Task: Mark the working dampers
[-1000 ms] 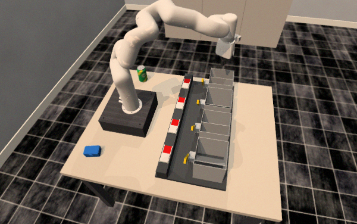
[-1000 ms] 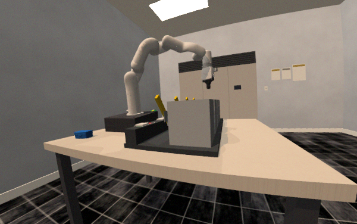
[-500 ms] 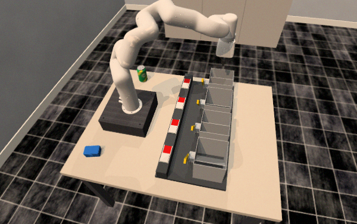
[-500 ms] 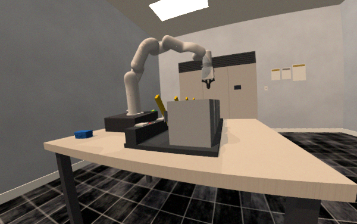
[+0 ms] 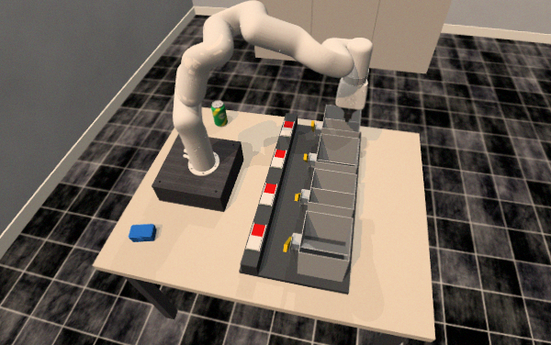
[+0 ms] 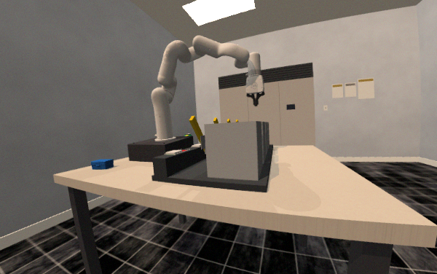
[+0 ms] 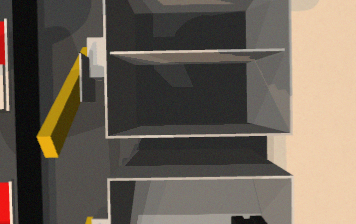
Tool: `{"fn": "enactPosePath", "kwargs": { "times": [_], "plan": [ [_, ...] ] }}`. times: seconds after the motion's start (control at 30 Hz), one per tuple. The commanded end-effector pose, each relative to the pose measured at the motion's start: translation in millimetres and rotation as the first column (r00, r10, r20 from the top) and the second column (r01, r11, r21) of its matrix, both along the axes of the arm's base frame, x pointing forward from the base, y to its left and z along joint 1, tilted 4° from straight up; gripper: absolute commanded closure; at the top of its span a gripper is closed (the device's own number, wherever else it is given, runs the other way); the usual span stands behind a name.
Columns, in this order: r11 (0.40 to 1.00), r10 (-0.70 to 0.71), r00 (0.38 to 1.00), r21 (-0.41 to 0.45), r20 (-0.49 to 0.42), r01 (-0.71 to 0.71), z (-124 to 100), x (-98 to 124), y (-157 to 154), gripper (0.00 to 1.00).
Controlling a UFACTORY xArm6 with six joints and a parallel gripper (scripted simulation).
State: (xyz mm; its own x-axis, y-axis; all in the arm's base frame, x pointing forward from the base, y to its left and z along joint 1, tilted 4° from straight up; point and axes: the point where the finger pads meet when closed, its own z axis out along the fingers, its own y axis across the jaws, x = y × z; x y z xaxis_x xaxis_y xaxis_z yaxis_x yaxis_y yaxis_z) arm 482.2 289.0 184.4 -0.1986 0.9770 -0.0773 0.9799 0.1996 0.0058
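Note:
Four grey open-topped dampers stand in a row on a dark base (image 5: 275,257): the far one (image 5: 342,120), the second (image 5: 339,149), the third (image 5: 332,188) and the near one (image 5: 326,239). Each has a yellow lever on its left side, such as the near one's lever (image 5: 286,245). In front of each, a slider shows red (image 5: 288,124) (image 5: 280,153) (image 5: 270,188) (image 5: 259,229) with a white cover (image 5: 253,243) beside it. My gripper (image 6: 255,103) (image 7: 248,219) is shut and empty, high above the far end of the row. The wrist view looks down into a damper (image 7: 197,100) with its yellow lever (image 7: 62,107).
A green can (image 5: 219,113) stands at the table's far left. A blue box (image 5: 142,232) (image 6: 102,164) lies near the front left edge. The arm's black pedestal (image 5: 197,179) sits left of the sliders. The table's far edge lies just behind the far damper.

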Motion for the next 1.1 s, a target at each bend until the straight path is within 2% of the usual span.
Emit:
{"fn": "enactPosePath", "kwargs": {
  "times": [0.0, 0.1, 0.4, 1.07],
  "plan": [
    [1.0, 0.006, 1.0, 0.007, 0.006, -0.006, 5.7, 9.7, -39.7, 1.0],
    [1.0, 0.006, 1.0, 0.007, 0.007, -0.006, 7.0, 12.6, -60.4, 1.0],
    [1.0, 0.006, 1.0, 0.006, 0.007, -0.007, 11.0, 14.0, -156.1, 1.0],
    [1.0, 0.006, 1.0, 0.006, 0.007, -0.007, 5.9, 14.4, -157.7, 1.0]
  ]
}}
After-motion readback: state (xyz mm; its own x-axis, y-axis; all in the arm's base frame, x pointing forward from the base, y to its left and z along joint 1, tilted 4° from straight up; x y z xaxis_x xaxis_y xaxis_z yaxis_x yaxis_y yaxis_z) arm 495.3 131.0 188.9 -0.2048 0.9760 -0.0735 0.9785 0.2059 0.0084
